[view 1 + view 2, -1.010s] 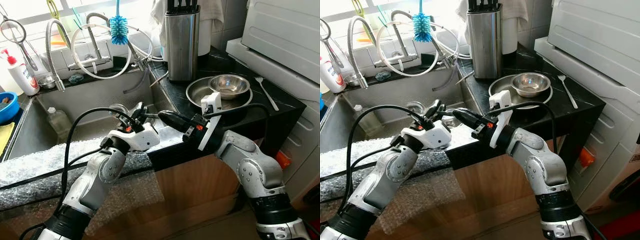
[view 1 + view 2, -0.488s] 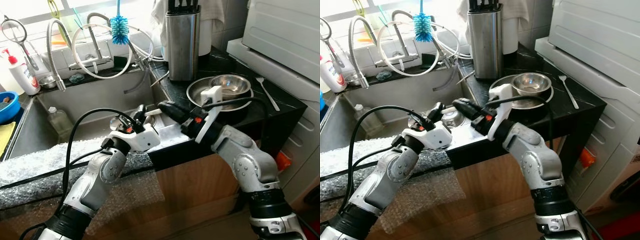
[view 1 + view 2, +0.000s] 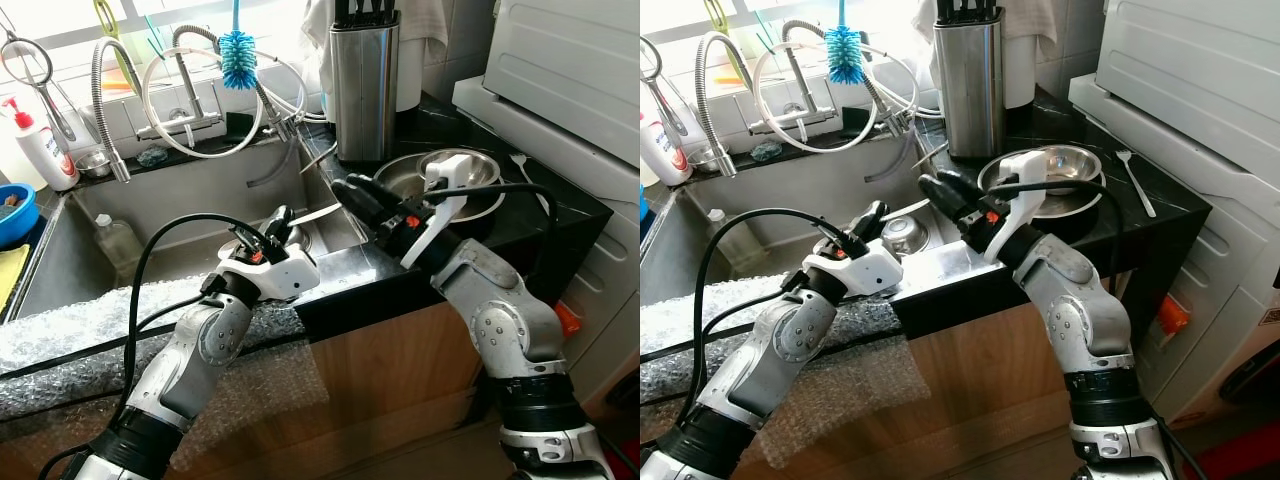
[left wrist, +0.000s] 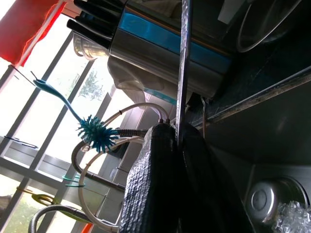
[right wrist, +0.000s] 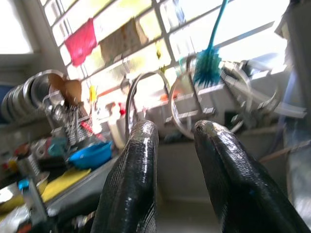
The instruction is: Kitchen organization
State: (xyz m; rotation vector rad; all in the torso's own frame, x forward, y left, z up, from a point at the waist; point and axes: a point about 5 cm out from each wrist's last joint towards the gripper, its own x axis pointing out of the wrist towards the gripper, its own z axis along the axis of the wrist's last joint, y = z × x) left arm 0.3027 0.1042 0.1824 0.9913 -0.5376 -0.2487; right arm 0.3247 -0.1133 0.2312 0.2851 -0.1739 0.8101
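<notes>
My left gripper (image 3: 281, 222) hovers over the sink's near right corner, shut on a thin metal utensil (image 3: 318, 212) whose flat end points toward the black counter. In the left wrist view the utensil's shaft (image 4: 184, 68) runs straight out from between the closed fingers (image 4: 150, 184). My right gripper (image 3: 346, 189) is raised above the counter edge just right of the sink. It is open and holds nothing, and its fingers (image 5: 133, 170) stand apart in the right wrist view. A steel bowl (image 3: 460, 168) sits on a round steel plate (image 3: 392, 180) behind the right arm.
A steel knife block (image 3: 365, 85) stands at the back of the black counter (image 3: 570, 215), and a fork (image 3: 533, 186) lies to the right. The sink (image 3: 190, 200) holds a plastic bottle (image 3: 118, 243) and a steel cup (image 3: 902, 235). Bubble wrap (image 3: 80, 325) covers the front ledge.
My right gripper has drawn back from the left gripper, rising up and toward the counter. The utensil stays in my left gripper, which has hardly moved.
</notes>
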